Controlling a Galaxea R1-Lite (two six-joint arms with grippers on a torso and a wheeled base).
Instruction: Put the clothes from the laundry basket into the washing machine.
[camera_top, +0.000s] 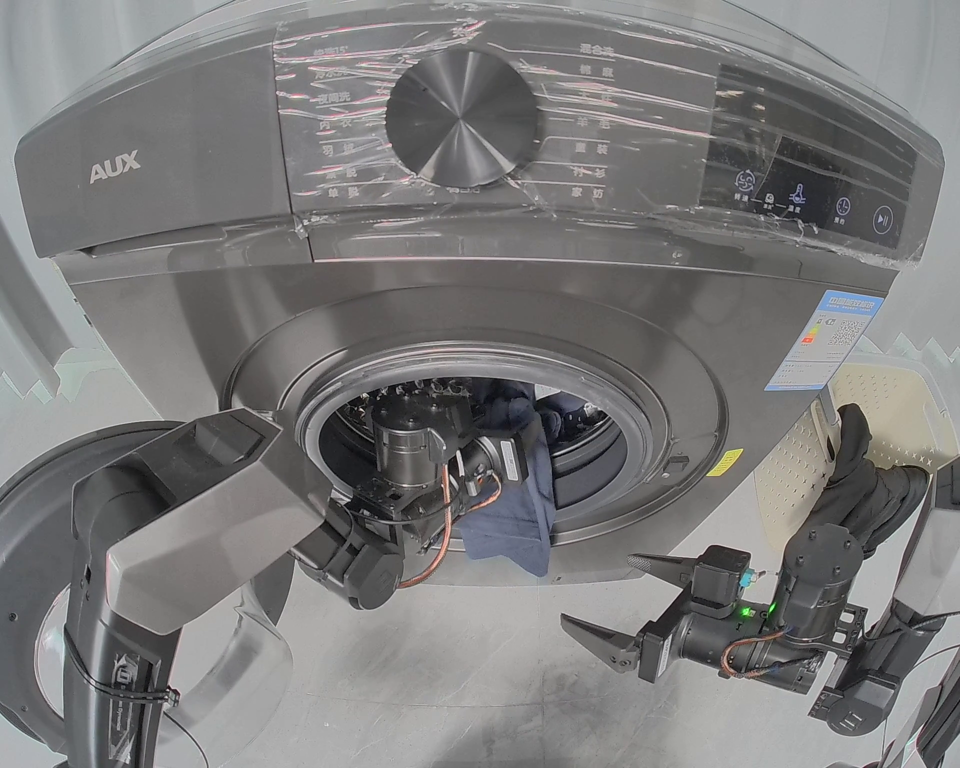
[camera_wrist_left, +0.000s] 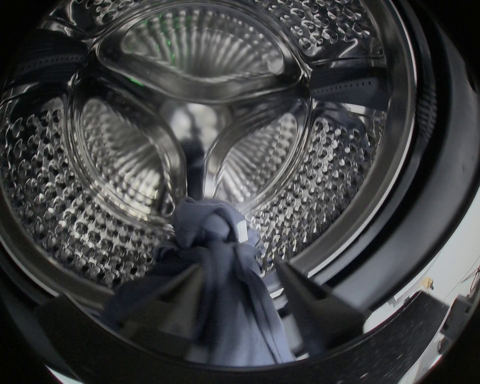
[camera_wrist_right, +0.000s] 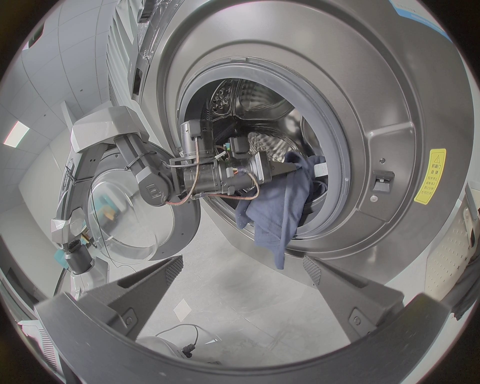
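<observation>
Front-loading washing machine (camera_top: 480, 290) with door (camera_top: 30, 560) swung open on the robot's left; left gripper (camera_wrist_left: 239, 267) is inside the drum (camera_wrist_left: 125, 165) mouth with a bunched navy garment (camera_top: 515, 510) right at it; cannot tell if it is gripping the cloth or has let go; the garment lies over the lower door rim, part inside the drum, part hanging down outside; right gripper (camera_top: 600, 592) hangs low in front of the machine, jaws spread wide, holding nothing; cream laundry basket (camera_top: 890, 400) stands at the machine's right; a black garment (camera_top: 860, 480) is draped over its edge.
</observation>
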